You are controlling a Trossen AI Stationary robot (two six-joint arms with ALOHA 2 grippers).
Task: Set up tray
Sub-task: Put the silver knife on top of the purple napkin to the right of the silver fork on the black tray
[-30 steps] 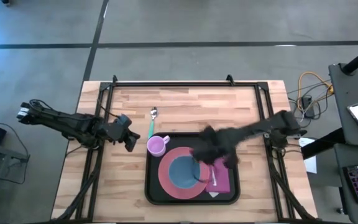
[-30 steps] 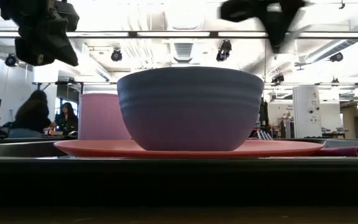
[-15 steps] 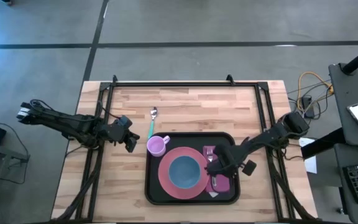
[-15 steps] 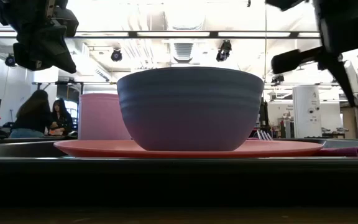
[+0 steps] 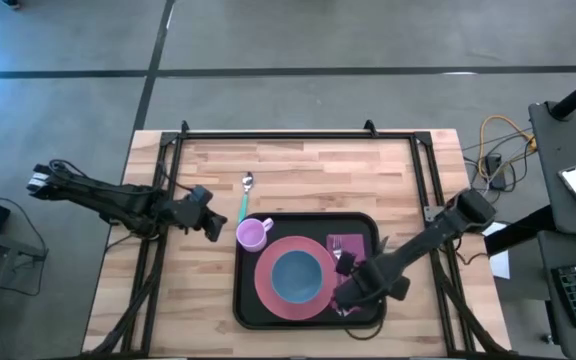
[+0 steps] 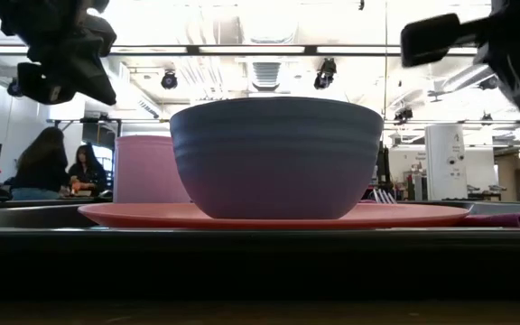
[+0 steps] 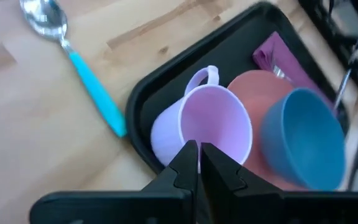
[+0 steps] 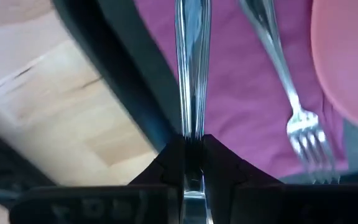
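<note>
The black tray (image 5: 246,300) lies on the wooden table, carrying a pink plate (image 5: 268,292) with a blue bowl (image 5: 296,277), a lilac cup (image 5: 251,234) and a purple napkin (image 5: 349,244) with a fork (image 8: 277,68) on it. A teal-handled spoon (image 5: 244,200) lies on the table beyond the tray. My right gripper (image 5: 353,292) hangs over the tray's near right part, shut on a long silver utensil (image 8: 192,68). To the left of the tray, near the cup, my left gripper (image 7: 199,152) hovers shut and holds nothing. My right gripper pinches the silver utensil's shaft (image 8: 192,127) between its two fingers, coming steeply from above. The shaft runs out ahead of the fingertips over the purple napkin, alongside the fork. Which end it has, and whether the utensil touches the napkin, I cannot tell.
The tray's raised right rim (image 8: 126,87) runs right beside the held utensil, with bare wood (image 8: 48,106) past it. A black frame (image 5: 298,134) borders the table's far and side edges. Free wood lies between the tray and the far edge. People sit in the room behind (image 6: 57,162).
My right gripper has swung from above the plate and bowl toward the tray's near right corner, coming down and rolling its wrist, still shut on the silver utensil. It now stands over the napkin's near end.
</note>
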